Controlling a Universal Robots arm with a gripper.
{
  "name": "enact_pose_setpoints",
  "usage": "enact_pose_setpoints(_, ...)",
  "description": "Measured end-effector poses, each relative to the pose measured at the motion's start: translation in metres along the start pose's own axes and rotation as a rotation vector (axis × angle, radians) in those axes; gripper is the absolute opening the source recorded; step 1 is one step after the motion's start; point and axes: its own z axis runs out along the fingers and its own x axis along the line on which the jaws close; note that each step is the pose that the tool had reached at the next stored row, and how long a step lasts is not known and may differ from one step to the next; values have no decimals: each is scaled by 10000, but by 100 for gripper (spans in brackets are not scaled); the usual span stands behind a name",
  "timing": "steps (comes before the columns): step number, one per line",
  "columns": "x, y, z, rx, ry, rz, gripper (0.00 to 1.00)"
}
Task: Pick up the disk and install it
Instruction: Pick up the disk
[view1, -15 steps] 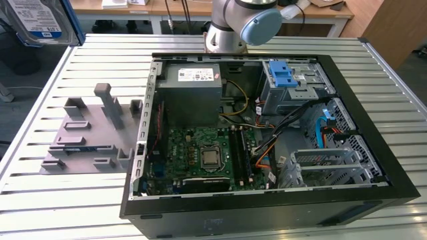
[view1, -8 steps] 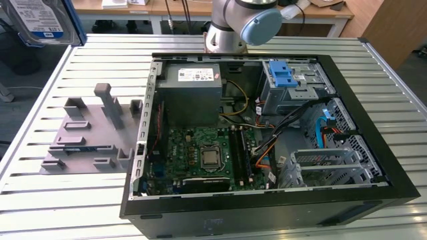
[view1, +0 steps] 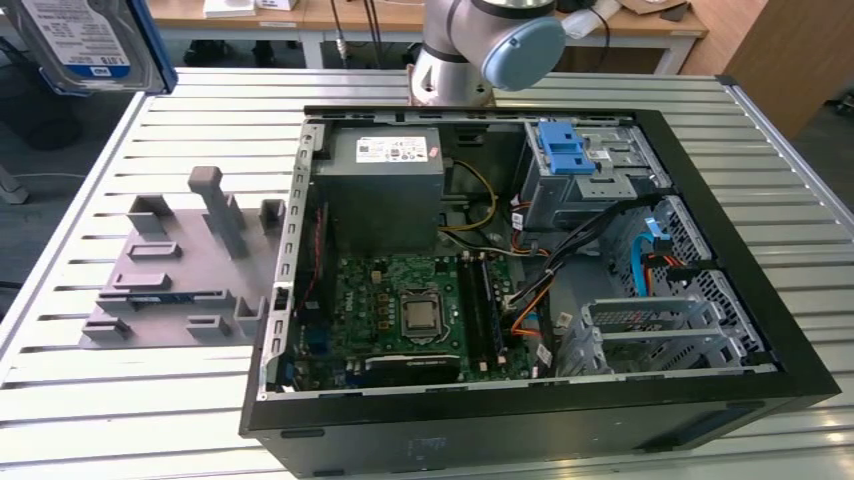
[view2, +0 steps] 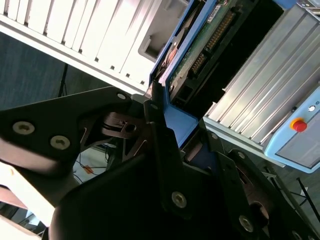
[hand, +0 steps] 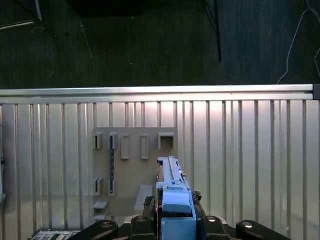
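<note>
Currently, exterior view: the disk (view1: 91, 40) hangs high in the upper part of the exterior view's left, label toward the camera, well apart from the open computer case (view1: 787, 330) on the worktop (view1: 134, 400). A grey fixture plate (view1: 147, 290) lies just beside the case. The arm's base column (view1: 461, 50) stands beyond the case, upper middle of the frame. Risk, as I judge it: the drive cage (view1: 587, 170) with its blue latch sits close to loose cables (view1: 587, 250). A disk brought in tilted could snag them or jam against the cage walls.

Second wrist view: the gripper (view2: 182, 132) is clamped on the disk, with the black fingers (view2: 157, 115) pinching the blue rail (view2: 185, 122) at one end. The green circuit board (view2: 210, 35) faces this camera. The hold is on a narrow plastic edge, so a knock against the case could let the disk pivot or slip.

First wrist view: the disk (hand: 175, 195) shows edge-on between the two sides of the gripper (hand: 175, 220), with the fixture plate (hand: 130, 175) below it on the slatted worktop (hand: 250, 150). Pose: the wrist is raised well above the worktop over the plate, and the disk projects straight out from the gripper.
</note>
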Motion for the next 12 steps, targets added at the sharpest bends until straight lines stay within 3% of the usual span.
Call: enact_pose_setpoints(12,70,-104,3,-1,0,-1,36)
